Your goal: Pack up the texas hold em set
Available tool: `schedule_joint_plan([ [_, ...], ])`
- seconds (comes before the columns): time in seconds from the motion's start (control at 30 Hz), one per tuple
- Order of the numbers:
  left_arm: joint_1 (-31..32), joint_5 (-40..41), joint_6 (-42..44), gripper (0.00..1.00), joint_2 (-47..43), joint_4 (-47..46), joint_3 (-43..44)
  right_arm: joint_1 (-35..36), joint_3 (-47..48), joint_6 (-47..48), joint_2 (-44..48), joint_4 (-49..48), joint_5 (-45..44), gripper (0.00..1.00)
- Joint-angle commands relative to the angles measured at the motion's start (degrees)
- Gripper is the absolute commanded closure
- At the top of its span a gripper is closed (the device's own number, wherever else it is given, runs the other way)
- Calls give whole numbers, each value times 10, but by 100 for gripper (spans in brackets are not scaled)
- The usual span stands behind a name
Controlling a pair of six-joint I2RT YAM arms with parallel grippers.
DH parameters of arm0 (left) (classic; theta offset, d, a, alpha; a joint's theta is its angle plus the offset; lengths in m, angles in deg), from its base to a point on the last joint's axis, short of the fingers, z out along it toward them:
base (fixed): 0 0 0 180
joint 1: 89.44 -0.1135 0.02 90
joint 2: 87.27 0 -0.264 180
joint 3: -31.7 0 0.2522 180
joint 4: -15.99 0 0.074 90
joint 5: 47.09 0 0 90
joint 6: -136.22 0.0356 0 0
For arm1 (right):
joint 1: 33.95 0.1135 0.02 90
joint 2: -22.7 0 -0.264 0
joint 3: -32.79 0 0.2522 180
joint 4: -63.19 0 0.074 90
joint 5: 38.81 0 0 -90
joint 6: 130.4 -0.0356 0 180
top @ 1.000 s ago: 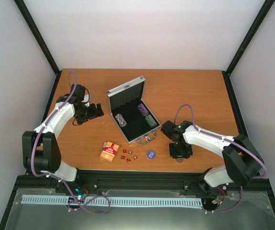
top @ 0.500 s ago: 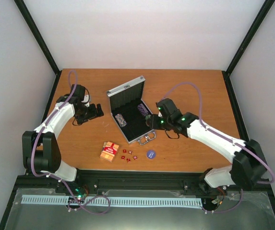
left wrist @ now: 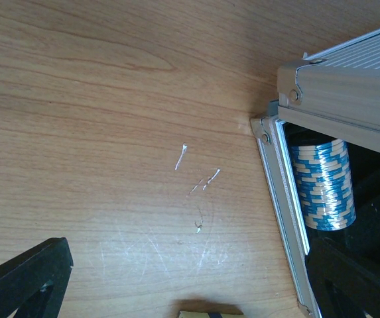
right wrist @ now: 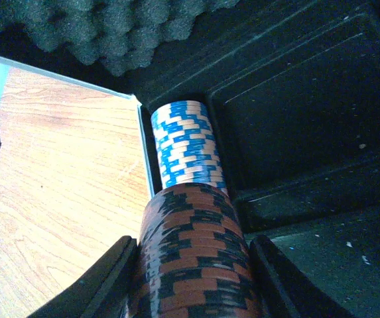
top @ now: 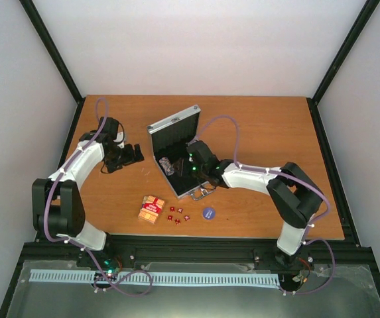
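The silver case (top: 174, 126) lies open mid-table, black lining up. My right gripper (top: 191, 164) reaches into it, shut on a red-and-black chip stack (right wrist: 193, 258). Just past that stack, a blue-and-white chip stack (right wrist: 186, 142) lies in a slot by the case's left wall. My left gripper (top: 136, 156) rests open left of the case, nothing between its fingers (left wrist: 24, 278). In the left wrist view I see the case's corner (left wrist: 289, 218) and the blue stack (left wrist: 322, 185). The red-orange card box (top: 151, 209), small red dice (top: 178, 214) and blue-purple disc (top: 208, 212) lie near the front edge.
The wooden table (top: 269, 132) is bounded by a black frame, with white walls on three sides. The case's lid stands tilted back toward the far left. Its handle (top: 203, 192) points at the front edge.
My right arm has swung from the table's front right up and left into the open case, carrying the chip stack. The left arm has stayed put.
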Motion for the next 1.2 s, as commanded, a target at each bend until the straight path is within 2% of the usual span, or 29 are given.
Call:
schedule_joint_plan([
  [0.0,3,-9,-3,0,7,-8,5,18,35,-18,-16,-55,-19,97],
  [0.37,3,-9,-2,0,9,-9,4,54,58,-35,-15,19,-85,97],
  [0.7,4,-7,-1,0,7,-9,2,59,81,-56,-43,66,-102,97],
  [0.93,3,-9,-2,0,7,-9,1,60,82,-59,-61,65,-107,97],
  [1.17,3,-9,-2,0,12,-11,1,60,68,-64,-80,10,-95,97],
])
